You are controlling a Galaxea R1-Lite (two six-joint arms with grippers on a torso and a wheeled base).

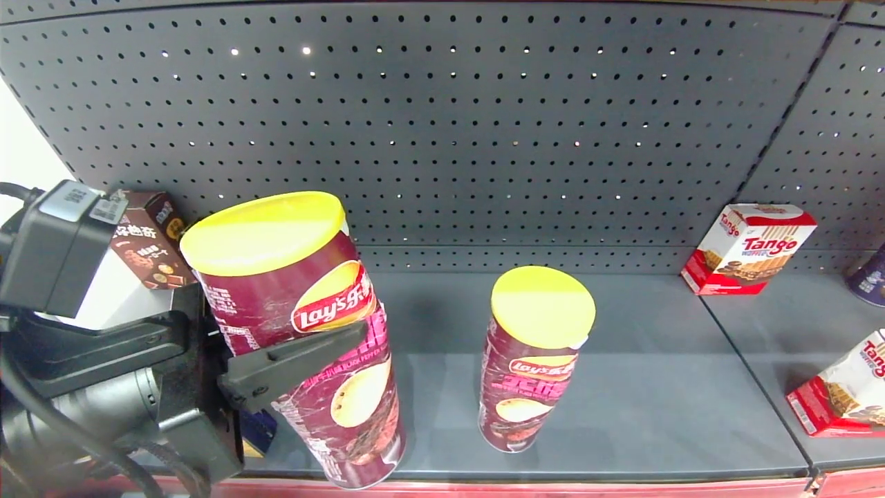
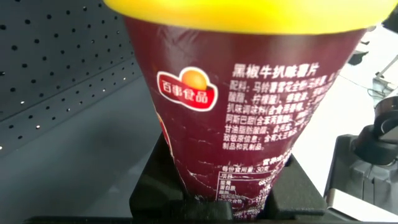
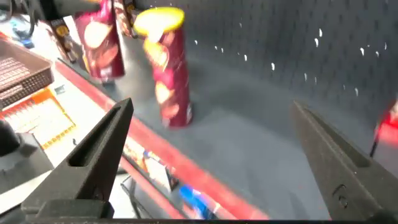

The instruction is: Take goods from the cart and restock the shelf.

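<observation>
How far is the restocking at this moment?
Done: one chip can stands on the shelf. In hand: the left pincer grips a second can at the shelf's front edge, not yet released. Left: letting it go; the right pincer is open and empty.

The standing chip can (image 1: 529, 366) is maroon with a yellow lid, as is the second can (image 1: 311, 332) to its left. Right of it sit red-and-white wafer boxes (image 1: 750, 249) on a grey shelf (image 1: 657, 387).
</observation>
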